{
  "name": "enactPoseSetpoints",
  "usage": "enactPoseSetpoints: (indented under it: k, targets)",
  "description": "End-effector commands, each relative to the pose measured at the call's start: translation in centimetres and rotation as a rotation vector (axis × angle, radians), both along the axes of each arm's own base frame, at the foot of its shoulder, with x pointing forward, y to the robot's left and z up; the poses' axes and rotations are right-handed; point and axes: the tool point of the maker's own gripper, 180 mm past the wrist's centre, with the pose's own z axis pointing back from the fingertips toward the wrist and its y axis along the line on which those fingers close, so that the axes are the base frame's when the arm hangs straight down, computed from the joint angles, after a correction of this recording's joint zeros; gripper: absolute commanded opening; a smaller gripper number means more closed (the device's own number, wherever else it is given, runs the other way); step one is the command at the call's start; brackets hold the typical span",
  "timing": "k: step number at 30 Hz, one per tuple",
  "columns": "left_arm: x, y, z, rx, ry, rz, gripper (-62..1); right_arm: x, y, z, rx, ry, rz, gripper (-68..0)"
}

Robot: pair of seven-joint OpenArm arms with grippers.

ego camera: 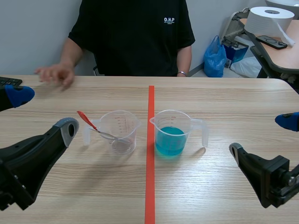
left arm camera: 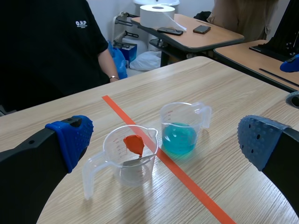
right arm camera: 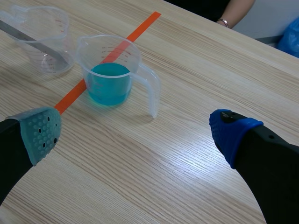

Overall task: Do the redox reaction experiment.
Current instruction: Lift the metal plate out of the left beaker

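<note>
1. Assessing the step in hand: in my judgement the experiment is not yet begun. Nothing is gripped and neither vessel is tilted.
2. The left fingers [ego camera: 18,95] are spread wide at the lower left of the scene view and hold nothing. The right fingers [ego camera: 287,121] are likewise spread wide at the lower right, also holding nothing.
3. The blue-liquid beaker [ego camera: 170,135] stands upright just right of the orange tape line [ego camera: 150,186], near the frame's centre. Its handle points right, toward the right arm.
4. The clear beaker [ego camera: 120,133] stands upright just left of the line, handle pointing left. A red-handled spoon [ego camera: 100,131] leans inside it, with the red end up and to the left. Something greyish lies at its bottom; I cannot tell what.
5. The next move, as I judge it, is to combine the two. The left gripper would close first; the right arm would then close on the blue beaker's handle, lift it level and pour over the line into the clear beaker. The handle is thin and the liquid free, so a slow tilt is called for.
6. The bench [ego camera: 224,102] is pale wood-grain, flat and dry where visible.
7. A person [ego camera: 133,37] in a black shirt sits at the top centre, with one hand [ego camera: 56,73] moving just over the bench at upper left.
8. At the upper right stand a side table [ego camera: 285,53] bearing a paper roll [ego camera: 270,21], and a blue bag [ego camera: 215,58] on the floor.
</note>
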Motion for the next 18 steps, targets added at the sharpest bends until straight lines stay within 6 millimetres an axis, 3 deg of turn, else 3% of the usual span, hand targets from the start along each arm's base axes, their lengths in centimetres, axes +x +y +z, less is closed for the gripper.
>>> enactPoseSetpoints:
  k: [1,18]
  targets:
    - [0.11,-0.07,0.72,-0.012,-0.018,0.004,1.4,0.12,0.49,0.81,0.01,-0.025,0.018,0.4]
    - [0.11,-0.07,0.79,-0.014,-0.021,0.004,1.4,-0.01,0.32,0.17,-0.008,0.008,0.013,0.4]
